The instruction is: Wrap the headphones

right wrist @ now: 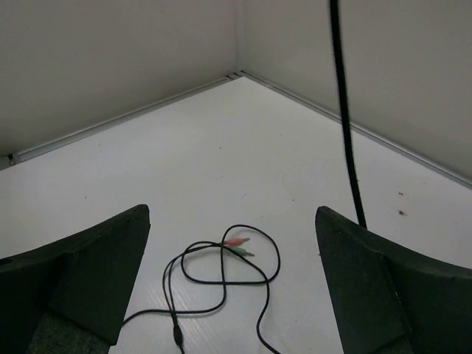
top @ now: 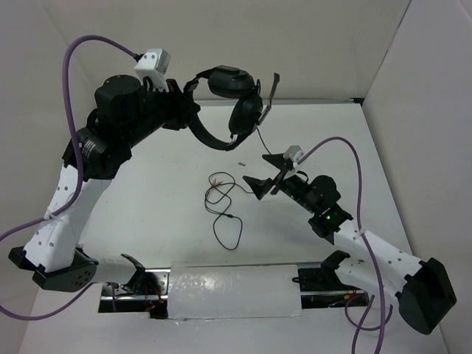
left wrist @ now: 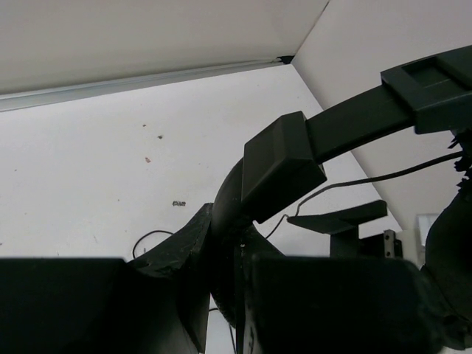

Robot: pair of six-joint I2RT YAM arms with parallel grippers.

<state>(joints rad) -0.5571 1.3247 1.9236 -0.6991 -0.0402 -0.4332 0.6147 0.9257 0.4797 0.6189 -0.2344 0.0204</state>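
Black plastic catches the eye first: the headphones (top: 234, 99) hang in the air above the far side of the white table (top: 147, 184), lifted clear of it. The left gripper (top: 190, 110) is clamped tight on the curved headband (top: 206, 136), and the two round earcups (top: 230, 80) dangle off to its right, one above the other. From the left wrist camera, the headband (left wrist: 354, 118) runs up and away from the closed jaws, with its boxy slider block just past them.

A thin black cord (top: 225, 217) drops from the lower earcup and ends in loose loops on the table near the middle, between the two arms. Its far end carries small pink and green plugs (right wrist: 237, 245).

On the right, the right gripper (top: 258, 186) hovers well above the tabletop with its fingers (right wrist: 96, 273) spread wide and nothing between them. It points toward the looped cord (right wrist: 221, 276), which lies just ahead of it. The hanging stretch of cord passes down close beside its right finger.
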